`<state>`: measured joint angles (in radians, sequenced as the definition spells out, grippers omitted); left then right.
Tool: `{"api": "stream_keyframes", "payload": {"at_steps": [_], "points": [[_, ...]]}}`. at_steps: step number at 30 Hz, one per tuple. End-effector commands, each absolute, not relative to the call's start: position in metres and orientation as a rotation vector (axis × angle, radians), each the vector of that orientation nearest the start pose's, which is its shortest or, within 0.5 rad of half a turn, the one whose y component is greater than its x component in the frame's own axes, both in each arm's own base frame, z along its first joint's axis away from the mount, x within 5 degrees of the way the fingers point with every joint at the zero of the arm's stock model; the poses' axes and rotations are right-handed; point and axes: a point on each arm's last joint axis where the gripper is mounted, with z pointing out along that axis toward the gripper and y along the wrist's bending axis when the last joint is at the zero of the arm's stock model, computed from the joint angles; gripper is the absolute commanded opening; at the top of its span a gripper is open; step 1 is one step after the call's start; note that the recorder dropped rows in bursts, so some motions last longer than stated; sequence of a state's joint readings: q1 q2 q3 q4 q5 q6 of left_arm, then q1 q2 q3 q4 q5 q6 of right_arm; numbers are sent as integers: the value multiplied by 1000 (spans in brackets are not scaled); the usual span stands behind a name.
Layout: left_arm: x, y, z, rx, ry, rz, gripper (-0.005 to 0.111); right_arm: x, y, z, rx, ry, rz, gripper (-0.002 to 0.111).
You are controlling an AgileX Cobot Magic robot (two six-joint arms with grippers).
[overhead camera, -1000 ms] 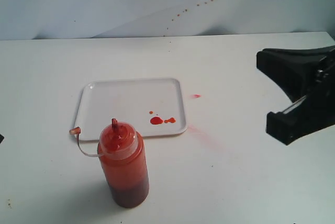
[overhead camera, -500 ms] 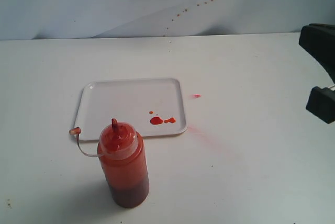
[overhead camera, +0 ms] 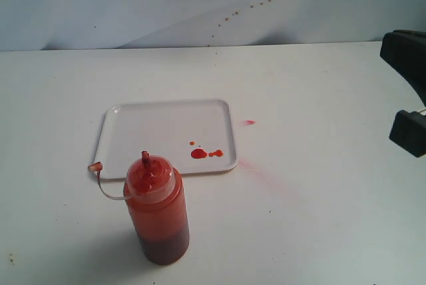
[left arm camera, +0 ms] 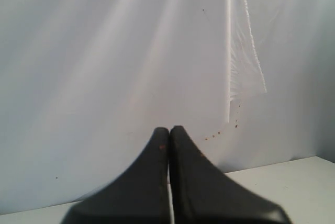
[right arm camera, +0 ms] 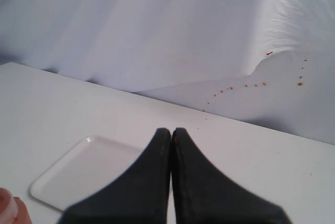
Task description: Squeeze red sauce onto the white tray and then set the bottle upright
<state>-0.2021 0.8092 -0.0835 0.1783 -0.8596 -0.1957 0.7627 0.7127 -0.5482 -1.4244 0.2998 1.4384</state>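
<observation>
**Exterior view.** The bottle (overhead camera: pixel 157 215) stands upright on the tabletop (overhead camera: pixel 319 232), just in front of the near edge of the white tray (overhead camera: pixel 153 125). It is translucent orange-red and darker at the base. Its red nozzle is uncapped, and the tethered cap (overhead camera: pixel 95 166) hangs beside the tray's near-left corner. The red sauce (overhead camera: pixel 198 154) lies as small glossy drops inside the tray, near its near-right corner. A pinkish smear (overhead camera: pixel 256 168) and a red fleck (overhead camera: pixel 249 122) mark the tabletop just outside the tray's right edge. Black hardware of the right arm (overhead camera: pixel 406 52) sits well to the right of the tray. We judge both steps done. The main risk is that a sweeping arm tips the open bottle and spills sauce.

**Left wrist view.** The left tool (left arm camera: pixel 168 130) is closed and empty, its jaws pressed together. The tray and bottle do not appear here.

**Right wrist view.** The right tool (right arm camera: pixel 171 132) is closed on nothing. The tray lies beyond it. A low pass over the tray could smear the drops.
</observation>
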Motion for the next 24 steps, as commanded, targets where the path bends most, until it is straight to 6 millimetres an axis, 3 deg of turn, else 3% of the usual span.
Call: {"api": "stream_keyframes", "payload": {"at_steps": [1, 24], "points": [[129, -39, 240, 181, 1355, -342, 0, 127, 81, 329, -396, 1646, 318, 0], [129, -39, 240, 228, 1348, -286, 0, 127, 81, 329, -396, 1646, 318, 0]]}}
